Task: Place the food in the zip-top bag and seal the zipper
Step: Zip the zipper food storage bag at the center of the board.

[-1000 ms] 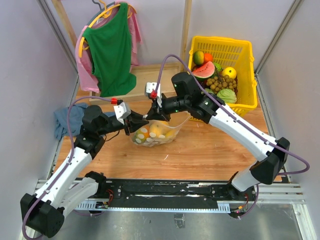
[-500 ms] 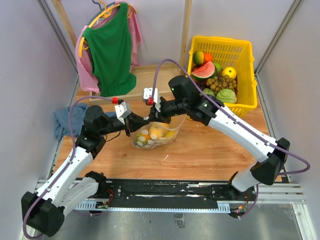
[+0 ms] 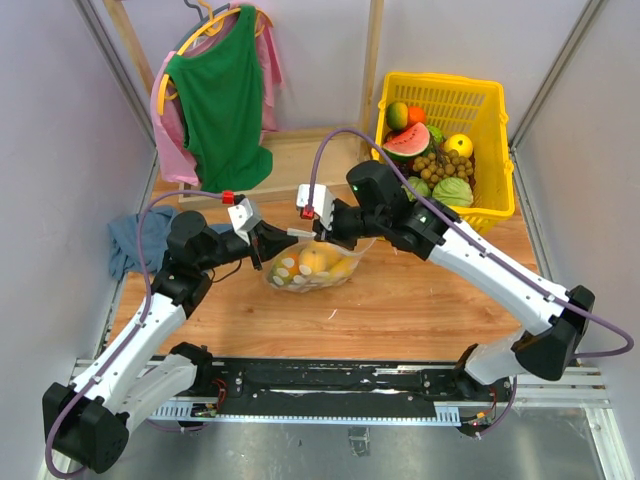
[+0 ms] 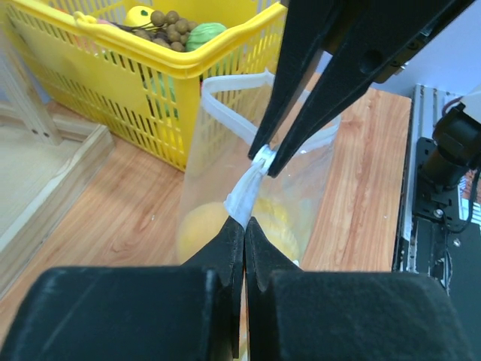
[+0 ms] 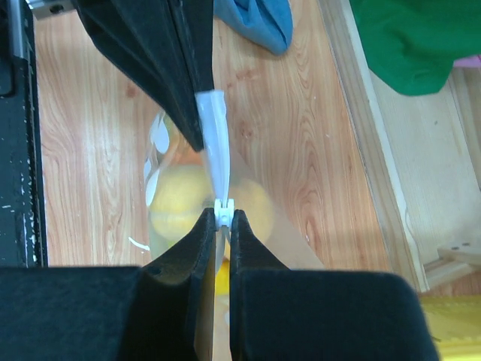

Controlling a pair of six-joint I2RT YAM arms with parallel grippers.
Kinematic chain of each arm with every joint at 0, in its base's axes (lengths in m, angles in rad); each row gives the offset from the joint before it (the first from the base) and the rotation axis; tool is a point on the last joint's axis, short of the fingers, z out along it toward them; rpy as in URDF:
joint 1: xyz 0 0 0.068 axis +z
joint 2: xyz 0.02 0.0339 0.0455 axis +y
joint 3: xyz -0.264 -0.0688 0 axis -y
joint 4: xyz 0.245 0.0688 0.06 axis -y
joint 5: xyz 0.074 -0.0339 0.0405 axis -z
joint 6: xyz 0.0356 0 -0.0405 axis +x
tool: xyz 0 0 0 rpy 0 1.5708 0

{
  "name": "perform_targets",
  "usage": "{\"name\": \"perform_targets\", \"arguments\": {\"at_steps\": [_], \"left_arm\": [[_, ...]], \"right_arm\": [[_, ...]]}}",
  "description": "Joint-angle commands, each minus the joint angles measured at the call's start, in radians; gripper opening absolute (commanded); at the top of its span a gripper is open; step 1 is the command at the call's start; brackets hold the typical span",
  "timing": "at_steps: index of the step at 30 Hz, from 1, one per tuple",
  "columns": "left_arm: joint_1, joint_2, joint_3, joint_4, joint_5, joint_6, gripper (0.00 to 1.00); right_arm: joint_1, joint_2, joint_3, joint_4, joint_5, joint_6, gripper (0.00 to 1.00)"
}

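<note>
- Near the middle of the table, holding up the zip-top bag by its top edge with both grippers.
- Pinching the zipper with the left gripper, squeezing the pale strip tight between both fingers.
- Pinching the same zipper with the right gripper, squeezing it between fingers pulled in narrow.
- Pointing the two grippers tip to tip, very close together, with only a short bit of strip between them.
- Reaching in from the near edge of the table, one arm on each side of the bag.
- Carrying the food inside the bag: round yellow and orange fruits, sitting low in the see-through plastic with white dots.
- Letting the bag's belly hang down close to the wood; cannot tell if touching or not.
- Looking from the left wrist: pressing the strip flat between the two sets of tips, with the bag's mouth gaping open in a loop past the right gripper.
- Looking from the right wrist: gripping the strip right above a yellow fruit showing through the plastic.
- Sharing the table with a yellow basket at the far right corner, packed with more toy fruit.
- Sharing it also with a blue cloth bunched at the left edge.
- Working in front of a green shirt hanging on a hanger past the far left corner.
</note>
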Motion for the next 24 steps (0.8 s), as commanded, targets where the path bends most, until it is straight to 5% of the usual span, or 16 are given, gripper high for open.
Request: {"name": "perform_targets", "arguments": {"at_steps": [1,24], "left_arm": [[-0.001,-0.014,0.004,0.034,-0.089,-0.015,0.00],[0.036,-0.005,0.002,-0.042,-0.449,-0.067,0.00]], "right_arm": [[-0.034,-0.045,-0.040,-0.085,0.132,-0.014,0.01],[-0.183,-0.208,-0.204,-0.189,0.334,0.154,0.01]]}}
